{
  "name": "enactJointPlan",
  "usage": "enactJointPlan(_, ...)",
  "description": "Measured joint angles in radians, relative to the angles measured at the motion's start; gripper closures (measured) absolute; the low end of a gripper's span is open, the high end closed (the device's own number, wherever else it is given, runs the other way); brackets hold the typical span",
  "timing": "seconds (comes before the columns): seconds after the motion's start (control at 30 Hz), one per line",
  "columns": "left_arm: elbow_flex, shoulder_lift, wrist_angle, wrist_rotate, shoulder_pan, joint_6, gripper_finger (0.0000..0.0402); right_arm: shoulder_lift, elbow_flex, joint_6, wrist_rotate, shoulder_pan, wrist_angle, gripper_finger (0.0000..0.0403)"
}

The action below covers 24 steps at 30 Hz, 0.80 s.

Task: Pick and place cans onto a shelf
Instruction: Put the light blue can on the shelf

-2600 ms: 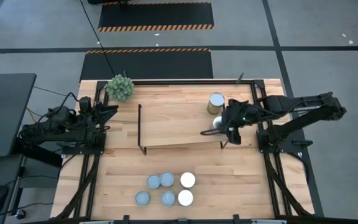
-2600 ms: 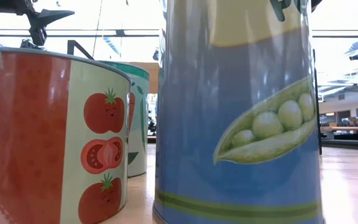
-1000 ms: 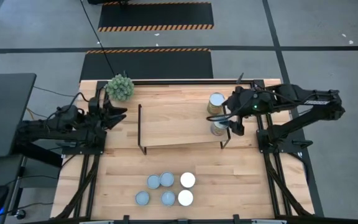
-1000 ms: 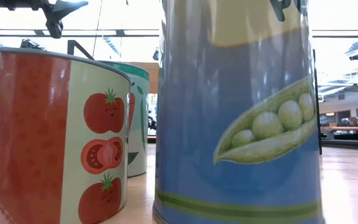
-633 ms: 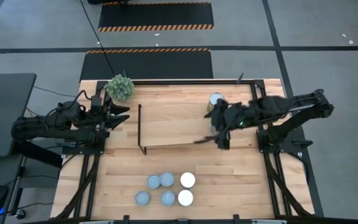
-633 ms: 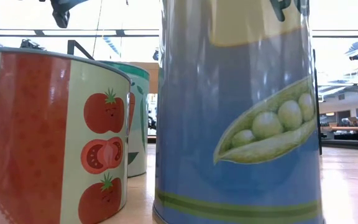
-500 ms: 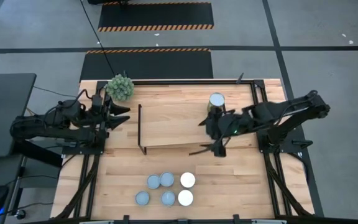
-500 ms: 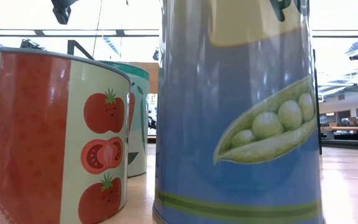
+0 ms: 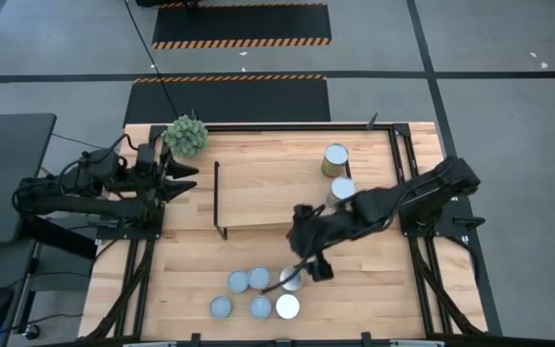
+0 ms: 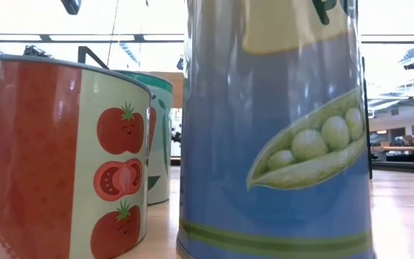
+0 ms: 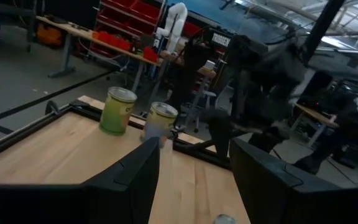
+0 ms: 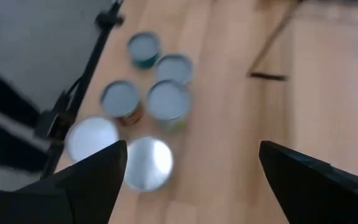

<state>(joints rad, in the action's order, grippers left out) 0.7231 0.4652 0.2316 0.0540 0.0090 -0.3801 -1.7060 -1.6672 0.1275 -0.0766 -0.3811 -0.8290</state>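
The shelf (image 9: 277, 196) stands mid-table with two cans on its right end, a far one (image 9: 335, 159) and a nearer one (image 9: 342, 190); both also show in the left wrist view (image 11: 118, 109) (image 11: 160, 121). Several more cans stand near the table's near edge: blue-grey tops (image 9: 238, 281) (image 12: 166, 99) and white tops (image 9: 286, 306) (image 12: 148, 162). My right gripper (image 9: 297, 278) (image 12: 191, 180) is open wide above this group, over a white-topped can (image 9: 292, 280). My left gripper (image 9: 189, 176) (image 11: 194, 180) is open and empty beside the shelf's left end.
A green ball-shaped plant (image 9: 186, 135) stands at the far left corner. In the low view a tomato can (image 10: 56, 158) and a pea can (image 10: 279, 129) fill the picture, with a green can (image 10: 158, 137) behind. Bare wood lies between shelf and can group.
My right gripper has left the shelf's right end, where the nearer can now stands alone, and has swung toward the table's near edge and left, ending over the can group. My left gripper has moved a little toward the shelf.
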Motion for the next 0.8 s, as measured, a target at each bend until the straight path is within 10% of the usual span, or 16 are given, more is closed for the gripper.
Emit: enactJointPlan(0.8,0.0,0.0,0.009,-0.003,0.0,-0.283,0.02,-0.209,0.001,-0.254,0.068,-0.069,-0.004,0.0003)
